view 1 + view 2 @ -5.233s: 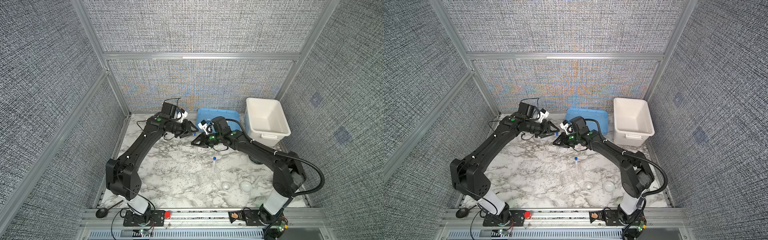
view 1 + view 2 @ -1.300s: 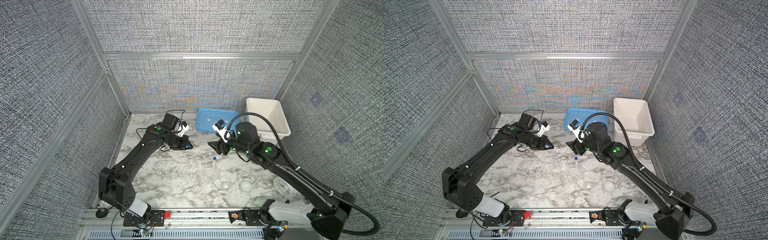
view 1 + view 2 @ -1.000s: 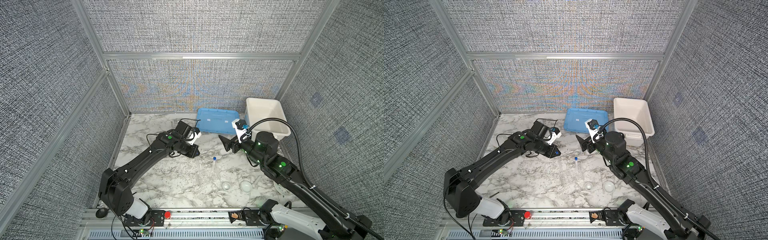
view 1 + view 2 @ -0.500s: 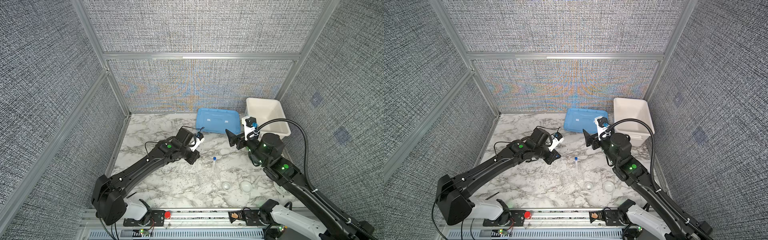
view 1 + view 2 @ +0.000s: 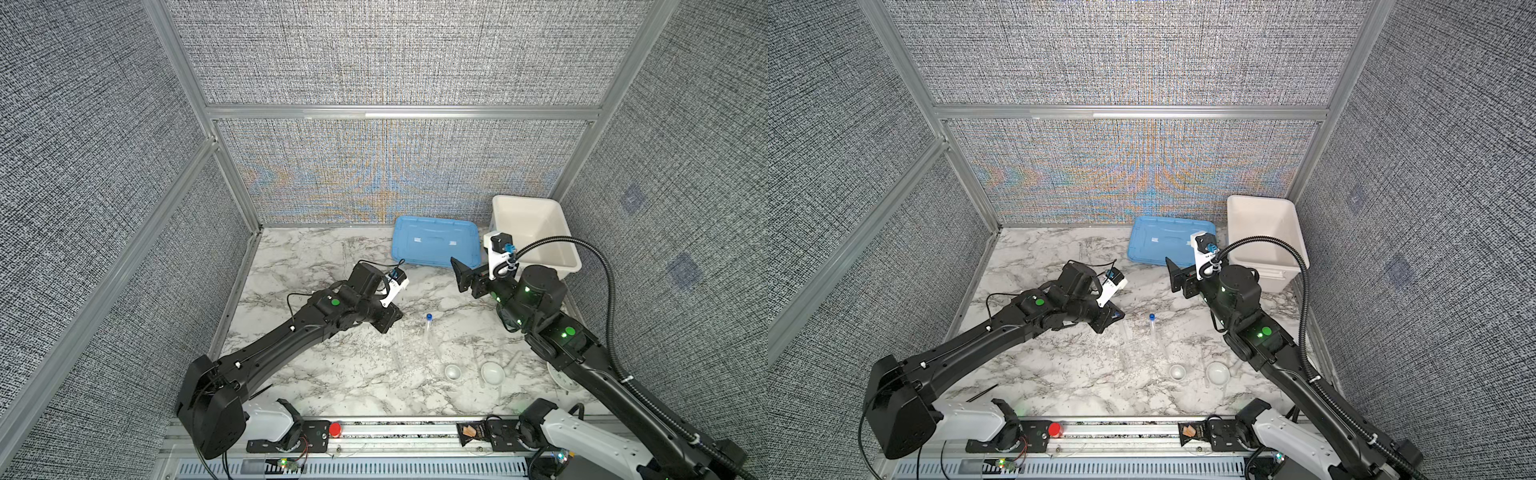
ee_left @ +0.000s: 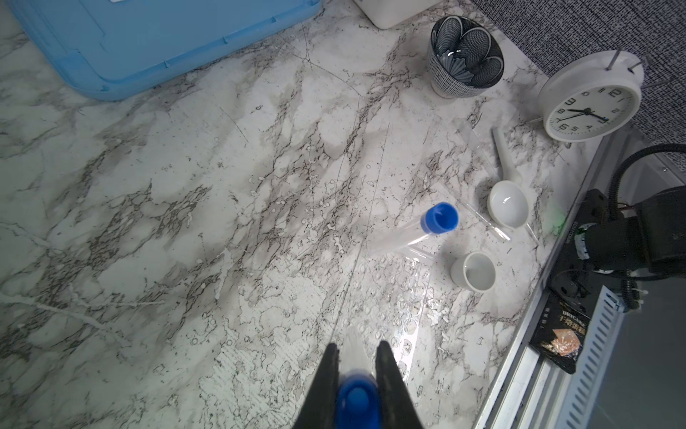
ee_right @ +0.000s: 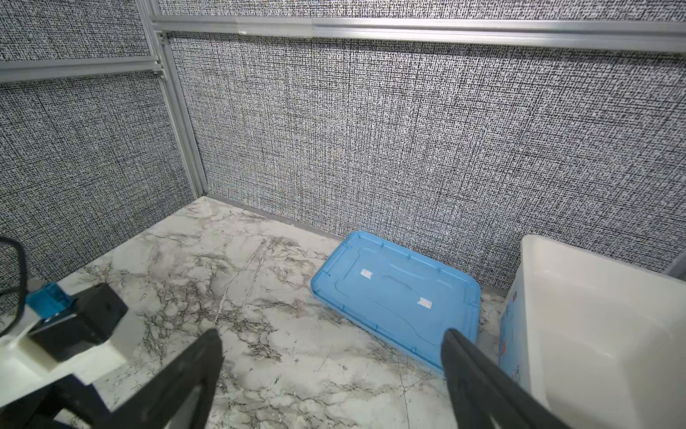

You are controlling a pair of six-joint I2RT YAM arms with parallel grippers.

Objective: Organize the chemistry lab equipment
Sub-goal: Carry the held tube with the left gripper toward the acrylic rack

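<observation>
While both top views caught the left gripper (image 5: 388,323) only as a dark wedge low over the marble table (image 5: 324,257), the left wrist view showed its jaws closed on a clear tube (image 6: 358,399), whose blurred blue cap was pinched between them close to the camera. That view alone took in a dark patterned cup (image 6: 466,67) and the full face of the white clock (image 6: 592,102); from above the right arm hid the cup and most of the clock. The second tube (image 6: 408,239) slanted with its blue cap raised over a clear holed rack (image 6: 404,297); whether it sat in a hole could not be told. Near it stood the small white bowl (image 6: 473,273), then the wider white scoop (image 6: 508,204), with its own handle running out from the rim. The right gripper (image 7: 332,345) hung wide open with nothing in it, facing the blue lid (image 7: 397,289) lying flat and the white bin (image 7: 594,327), which showed only its own bare inside.
</observation>
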